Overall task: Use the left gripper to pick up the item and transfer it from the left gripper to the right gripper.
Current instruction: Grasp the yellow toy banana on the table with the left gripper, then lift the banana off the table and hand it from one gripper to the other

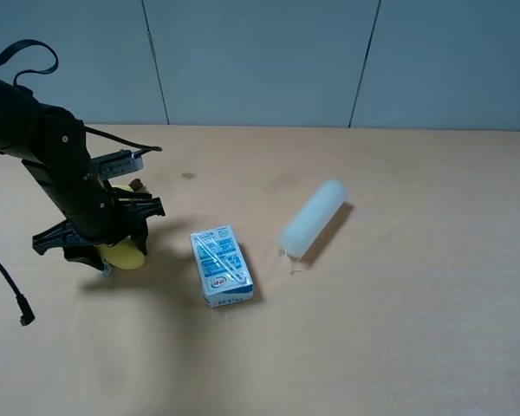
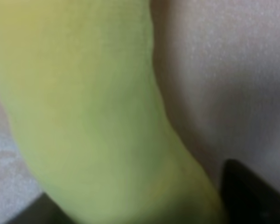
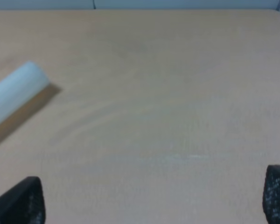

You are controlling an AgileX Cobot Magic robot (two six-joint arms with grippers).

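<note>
1. Table [image 1: 399,347]: tan and flat. It bears everything listed here.

2. My left gripper [image 1: 113,232]: black, with a silver-grey block and looping cables, low over the table's left side. In its wrist view, two dark fingertips [image 2: 252,196] stand one on each side of a yellow body. I cannot tell whether the pads press on it or only flank it, because the picture is close and soft.

3. My right gripper [image 3: 149,200]: out of the high view. Its own camera shows the jaws spread wide, with only bare table between them.

4. Cylinder [image 1: 314,218]: pale and translucent, lying on its side right of centre. Contents cannot be made out.

5. Milk carton [image 1: 221,265]: blue and white, lying flat near centre and looking sealed. Contents unseen.

6. The item [image 1: 123,254]: a yellow plush banana lying on the table directly beneath my left gripper, just left of the carton but apart from it. It is in no container.
   - Its long axis runs from the dark stem tip [image 1: 137,184] on the far side to the rounded yellow end on the near side.
   - My fingers appear to sit across that axis, around mid-length.
   - My left arm is the nearer one, already over the item. My right is well apart.

7. Judgement: the lift depends on a grip across the item's middle, which would leave an end free for my right jaws.
</note>
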